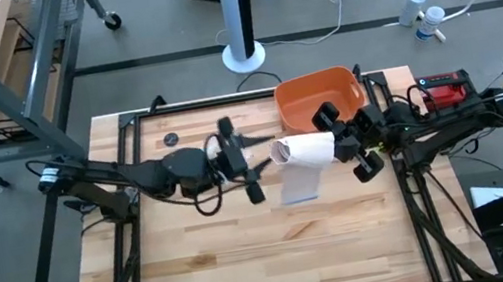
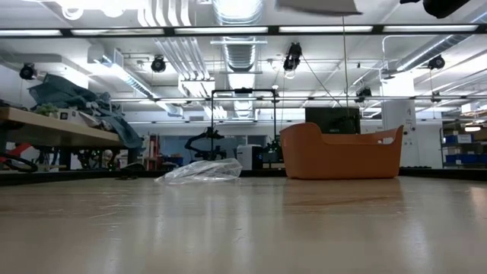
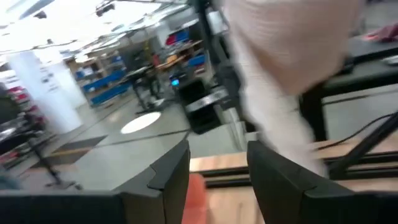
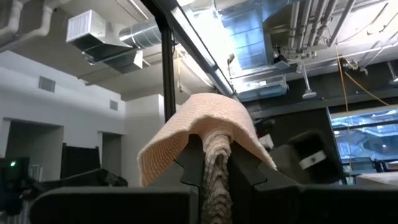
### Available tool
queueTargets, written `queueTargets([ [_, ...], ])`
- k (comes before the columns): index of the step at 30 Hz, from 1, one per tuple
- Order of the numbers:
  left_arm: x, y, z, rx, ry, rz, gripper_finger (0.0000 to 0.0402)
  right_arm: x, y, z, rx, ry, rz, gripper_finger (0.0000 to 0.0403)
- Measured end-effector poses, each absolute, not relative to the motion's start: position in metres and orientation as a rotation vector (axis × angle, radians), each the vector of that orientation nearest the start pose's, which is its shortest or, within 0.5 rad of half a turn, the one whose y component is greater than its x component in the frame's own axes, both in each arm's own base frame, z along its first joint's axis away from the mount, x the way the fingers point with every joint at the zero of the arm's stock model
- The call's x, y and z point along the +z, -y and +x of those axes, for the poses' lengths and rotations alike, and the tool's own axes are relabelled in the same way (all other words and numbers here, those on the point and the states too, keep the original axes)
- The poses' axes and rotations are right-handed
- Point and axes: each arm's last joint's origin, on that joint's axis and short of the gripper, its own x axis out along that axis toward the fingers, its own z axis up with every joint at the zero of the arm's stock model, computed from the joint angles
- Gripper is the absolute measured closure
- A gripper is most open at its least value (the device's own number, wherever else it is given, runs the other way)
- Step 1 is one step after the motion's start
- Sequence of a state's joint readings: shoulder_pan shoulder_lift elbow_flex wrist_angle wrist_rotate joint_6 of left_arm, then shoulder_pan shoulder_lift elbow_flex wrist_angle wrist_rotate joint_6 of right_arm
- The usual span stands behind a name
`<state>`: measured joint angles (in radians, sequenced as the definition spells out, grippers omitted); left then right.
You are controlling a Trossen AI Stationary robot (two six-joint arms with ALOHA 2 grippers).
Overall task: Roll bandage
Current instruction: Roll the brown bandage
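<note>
The off-white bandage (image 1: 309,150) is held in the air above the middle of the table, in front of the orange tub (image 1: 319,98). Its free strip (image 1: 300,186) hangs down, and its underside shows at the top of the low view (image 2: 319,5). My right gripper (image 1: 335,144) is shut on it, with the fingers pointing up. My left gripper (image 1: 267,155) is open and stands at the bandage's left end. In the left wrist view the bandage (image 3: 280,68) lies just past the open fingers. I cannot tell whether they touch it. My right gripper pinches a bunched part of the bandage (image 4: 217,167) between its two fingers, which point upward. A wider fold of the cloth (image 4: 202,121) drapes over the fingertips like a cap. The bandage is lifted clear of the table, and its free strip hangs slack below.
The orange tub (image 2: 342,152) stands at the far edge, right of centre. The crumpled clear wrapper (image 2: 202,171) lies left of it on the table. A small dark disc (image 1: 171,139) lies at the far left. A red device (image 1: 444,90) sits by the right arm's base.
</note>
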<state>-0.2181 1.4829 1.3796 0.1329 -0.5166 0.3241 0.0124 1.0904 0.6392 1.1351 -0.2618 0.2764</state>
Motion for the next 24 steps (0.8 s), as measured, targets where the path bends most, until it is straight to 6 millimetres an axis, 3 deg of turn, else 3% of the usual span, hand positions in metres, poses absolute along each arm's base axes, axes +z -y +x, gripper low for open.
queueTargets([
  [9, 0.412, 0.062, 0.322, 0.157, -0.005, 0.190, 0.0235, 0.344, -0.010, 0.219, 0.348, 0.631, 0.166, 0.0376],
  [14, 0.398, 0.056, 0.339, 0.258, -0.027, 0.216, 0.0231, 0.344, -0.010, 0.221, 0.348, 0.626, 0.167, 0.0376],
  [18, 0.394, 0.053, 0.350, 0.227, 0.012, 0.220, 0.0231, 0.343, -0.010, 0.222, 0.348, 0.625, 0.167, 0.0376],
  [21, 0.389, 0.052, 0.356, 0.226, 0.014, 0.253, 0.0242, 0.344, -0.010, 0.221, 0.348, 0.631, 0.166, 0.0376],
  [24, 0.388, 0.052, 0.357, 0.225, -0.004, 0.321, 0.0284, 0.347, -0.011, 0.219, 0.392, 0.660, 0.170, 0.0376],
])
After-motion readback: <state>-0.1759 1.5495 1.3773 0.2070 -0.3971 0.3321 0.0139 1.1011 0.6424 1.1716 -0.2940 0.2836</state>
